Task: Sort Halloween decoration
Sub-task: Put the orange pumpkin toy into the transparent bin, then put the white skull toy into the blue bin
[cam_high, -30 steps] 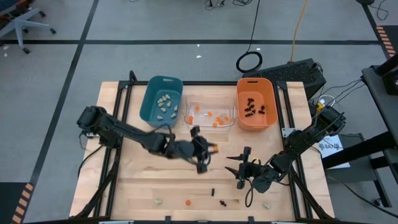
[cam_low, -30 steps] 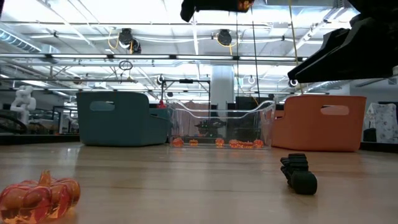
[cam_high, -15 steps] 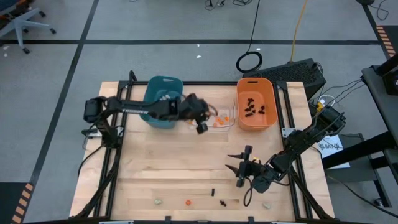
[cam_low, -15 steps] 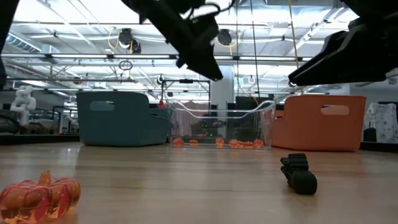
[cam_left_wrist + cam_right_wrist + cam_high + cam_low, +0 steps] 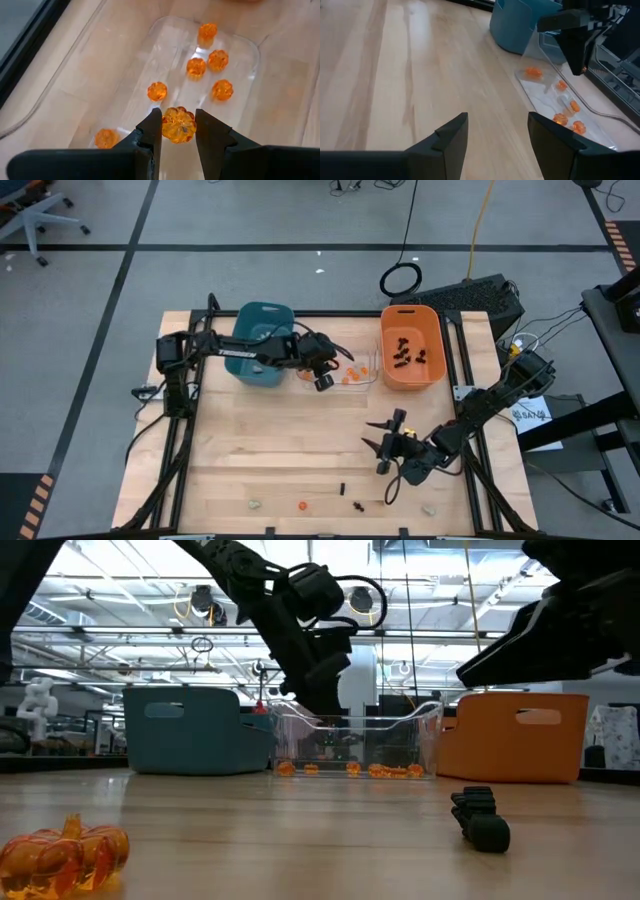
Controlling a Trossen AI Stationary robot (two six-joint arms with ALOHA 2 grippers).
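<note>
Three bins stand in a row at the far edge of the wooden surface (image 5: 270, 450): a teal bin (image 5: 258, 340) on the left, a clear tray (image 5: 340, 360) in the middle, an orange bin (image 5: 410, 345) on the right. The teal bin holds pale beige lumps (image 5: 262, 340), partly covered by the left arm crossing above it. The orange bin holds several black spidery pieces (image 5: 405, 355). The clear tray holds small orange pumpkin beads (image 5: 207, 57); the left wrist view shows six lying on its floor.

The left gripper (image 5: 177, 125) hangs over the clear tray, its jaws clenched on another orange pumpkin (image 5: 178, 125). The right gripper (image 5: 385, 450) hovers above the bare middle-right of the surface, jaws released and holding nothing.

Near the front edge lie the unsorted pieces: two beige lumps (image 5: 256, 504), one orange bead (image 5: 303, 504) and a few black bits (image 5: 341, 490). From above these are too small to tell their shapes. The low view shows one orange pumpkin (image 5: 60, 852) cut off at the picture's lower left corner and one black piece (image 5: 480, 818), blurred. The tray's contents there show only as an orange row behind its wall
</note>
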